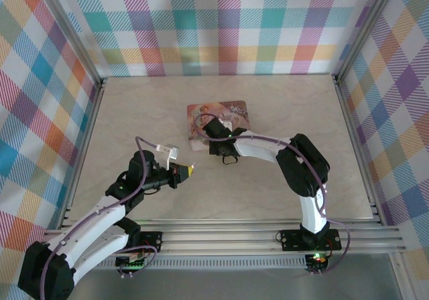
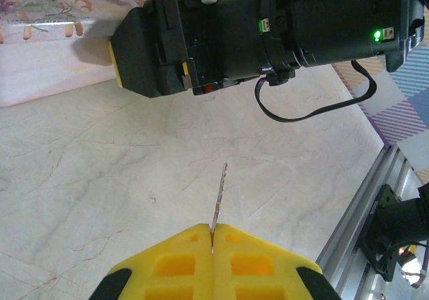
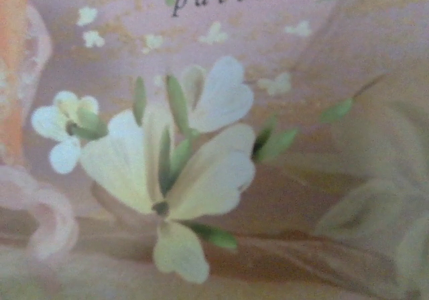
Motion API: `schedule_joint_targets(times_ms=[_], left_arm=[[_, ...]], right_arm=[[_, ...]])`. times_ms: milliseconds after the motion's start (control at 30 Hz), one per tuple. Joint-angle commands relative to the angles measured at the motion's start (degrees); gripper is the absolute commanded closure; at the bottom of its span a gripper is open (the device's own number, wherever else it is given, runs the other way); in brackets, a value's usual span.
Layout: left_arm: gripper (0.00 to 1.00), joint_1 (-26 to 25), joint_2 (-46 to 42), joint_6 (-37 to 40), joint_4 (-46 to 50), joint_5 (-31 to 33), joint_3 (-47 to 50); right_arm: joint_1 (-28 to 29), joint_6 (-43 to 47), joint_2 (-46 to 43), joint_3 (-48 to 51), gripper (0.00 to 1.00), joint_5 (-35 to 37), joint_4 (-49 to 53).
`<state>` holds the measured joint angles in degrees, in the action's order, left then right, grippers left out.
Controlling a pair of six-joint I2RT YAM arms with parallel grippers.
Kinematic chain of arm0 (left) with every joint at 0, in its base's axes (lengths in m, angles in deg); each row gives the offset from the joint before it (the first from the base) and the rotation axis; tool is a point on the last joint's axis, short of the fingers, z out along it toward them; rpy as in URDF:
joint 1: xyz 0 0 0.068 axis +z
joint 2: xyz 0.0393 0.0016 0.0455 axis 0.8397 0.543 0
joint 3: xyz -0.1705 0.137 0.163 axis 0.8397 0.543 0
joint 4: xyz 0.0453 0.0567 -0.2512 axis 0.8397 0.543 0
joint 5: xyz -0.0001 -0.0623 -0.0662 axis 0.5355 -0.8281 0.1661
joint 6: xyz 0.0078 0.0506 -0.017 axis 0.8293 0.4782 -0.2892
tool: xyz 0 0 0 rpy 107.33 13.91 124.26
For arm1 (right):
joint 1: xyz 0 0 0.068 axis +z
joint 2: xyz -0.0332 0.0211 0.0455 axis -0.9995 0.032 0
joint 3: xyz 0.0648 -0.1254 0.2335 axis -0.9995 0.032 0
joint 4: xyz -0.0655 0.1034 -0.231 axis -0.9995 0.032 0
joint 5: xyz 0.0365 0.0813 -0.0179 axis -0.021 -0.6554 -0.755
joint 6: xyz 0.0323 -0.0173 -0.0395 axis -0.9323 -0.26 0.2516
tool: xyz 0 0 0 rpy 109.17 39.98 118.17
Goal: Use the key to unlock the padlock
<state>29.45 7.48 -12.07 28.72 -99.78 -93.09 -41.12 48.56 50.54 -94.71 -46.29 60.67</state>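
1. Key [image 2: 218, 193] blade on show: thin, edge-on, poking out of the left gripper [image 2: 212, 232], whose yellow fingers [image 2: 181, 256] are pressed together on it in a tight pinch.
2. From above, the left gripper [image 1: 188, 171] hovers over the pale marbled table [image 1: 127, 106], left of centre and towards the near side, its tip aimed to the right.
3. Over on the right, the right arm [image 1: 301, 173] bends in from the near right, and the right gripper [image 1: 214, 135] sits at the near edge of the pink tin [image 1: 228, 112], which lies mid-table.
4. Seen from the left wrist, the right gripper's black body spans the top, one yellow fingertip [image 2: 115, 57] close against the pink tin's [image 2: 40, 59] side wall. Touching or just beside, I cannot tell.
5. Are those right claws apart or together? Apart.
6. The right wrist view is a blurred close-up of the tin lid [image 3: 301, 79]: cream flowers, green leaves, the word "patterns".
7. Bare table [image 2: 100, 179] lies between the key tip and the right gripper; they are apart.
8. Where the padlock is, I cannot tell.
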Motion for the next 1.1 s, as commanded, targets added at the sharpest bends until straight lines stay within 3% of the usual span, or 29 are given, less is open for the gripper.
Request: schedule_joint_targets(times_ms=[0,567,867,1067], left_arm=[[1.00,0.16,-1.04,0.81,0.66,0.38,0.60],[1.00,0.25,-4.33,0.80,2.54,0.81,1.38],[1.00,0.25,-5.01,0.77,2.24,1.21,2.05],[1.00,0.28,-2.68,0.80,-0.50,0.10,1.57]], right_arm=[[-0.28,0.99,1.24,-2.29,0.49,1.88,-0.53],[-1.07,1.49,3.84,-3.38,0.56,0.75,-1.72],[-1.62,2.90,1.78,-3.47,0.84,-0.46,-1.15],[-2.74,4.67,-2.33,-2.86,0.94,-5.51,1.19]])
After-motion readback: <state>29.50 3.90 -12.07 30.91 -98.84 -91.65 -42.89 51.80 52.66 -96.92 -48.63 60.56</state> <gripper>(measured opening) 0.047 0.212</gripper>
